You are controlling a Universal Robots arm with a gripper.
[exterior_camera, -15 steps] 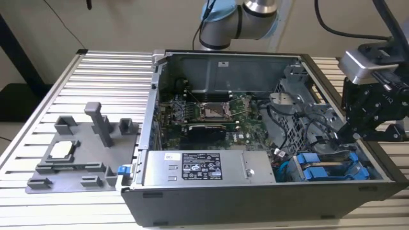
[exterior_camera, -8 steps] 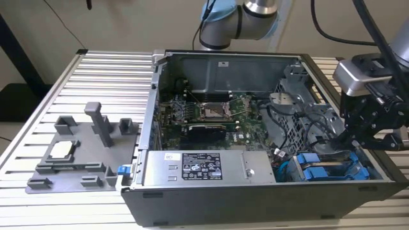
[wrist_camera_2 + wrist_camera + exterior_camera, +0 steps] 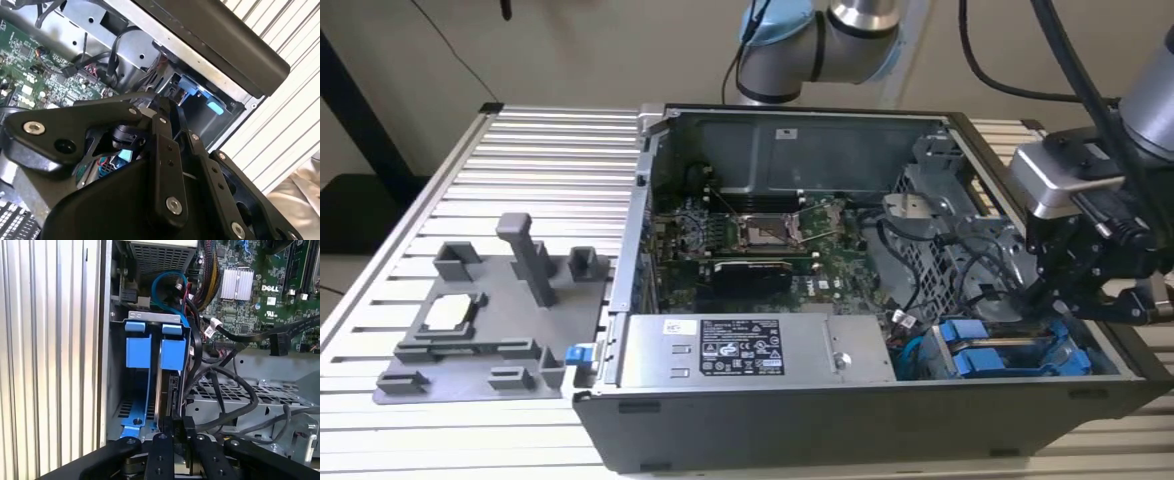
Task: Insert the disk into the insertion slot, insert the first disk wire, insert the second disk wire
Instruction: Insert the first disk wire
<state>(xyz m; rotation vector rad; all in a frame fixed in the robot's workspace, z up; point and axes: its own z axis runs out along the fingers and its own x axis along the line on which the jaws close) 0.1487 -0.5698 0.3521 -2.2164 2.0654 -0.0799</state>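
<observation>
gripper (image 3: 183, 429): nearly closed | disk (image 3: 169, 390) stood edgewise in insertion slot (image 3: 150, 316), 8 o'clock of gripper in exterior view | long axis ran toward gripper

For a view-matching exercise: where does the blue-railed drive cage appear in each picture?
Exterior view: drive cage in the case's near corner, at the exterior view's right.
Second wrist view: just inside the case's wall.
First wrist view: alongside the case's wall.
Shared landmark: green motherboard.

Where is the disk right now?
The disk stands on edge in the blue-railed drive cage, at the computer case's corner in the exterior view's lower right, by the end effector.
</observation>
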